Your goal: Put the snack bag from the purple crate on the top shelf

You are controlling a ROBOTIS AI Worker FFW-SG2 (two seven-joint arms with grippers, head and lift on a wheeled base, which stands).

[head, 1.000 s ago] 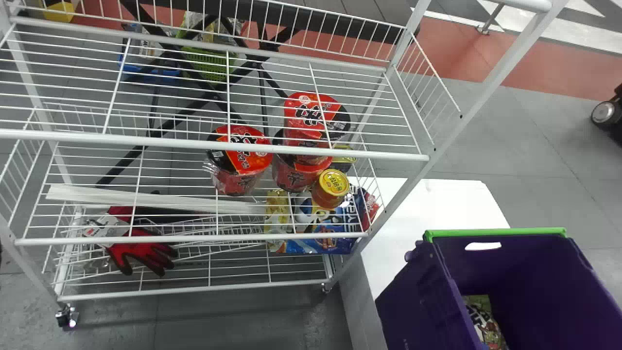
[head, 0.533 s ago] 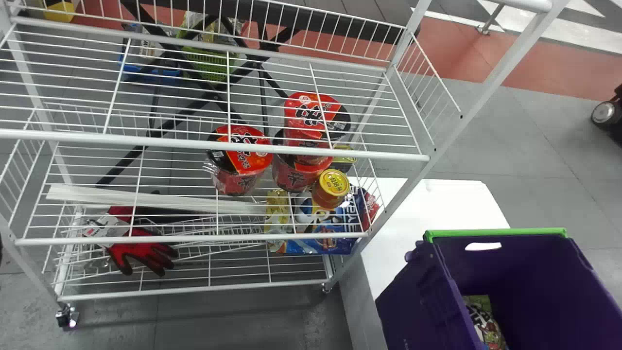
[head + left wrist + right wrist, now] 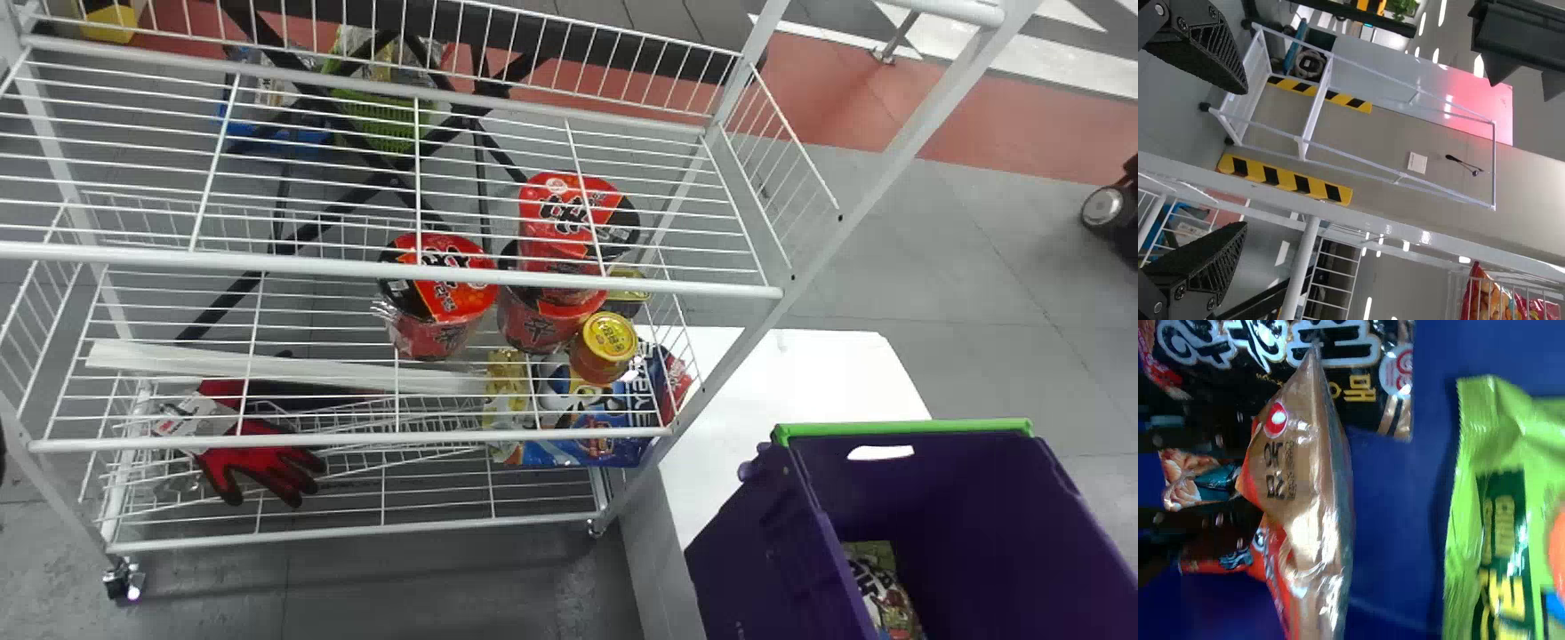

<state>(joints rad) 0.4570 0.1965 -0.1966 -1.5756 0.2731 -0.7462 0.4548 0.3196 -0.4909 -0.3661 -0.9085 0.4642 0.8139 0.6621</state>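
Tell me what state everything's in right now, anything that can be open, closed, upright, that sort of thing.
Black left gripper, open
Purple plastic crate with green rim, open-topped, packets inside
Small yellow-lidded jar, closed, upright
Leftmost red-and-black noodle tub, closed, upright
Gold-and-red foil bag, puffed, no tear showing
Red-and-black glove, lying limp

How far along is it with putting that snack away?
Reaching in looks done: the right gripper is inside the purple crate, at a gold-and-red bag. Whether it grips that, I can't tell. Left to do: lifting it out, then onto the white rack's top shelf.
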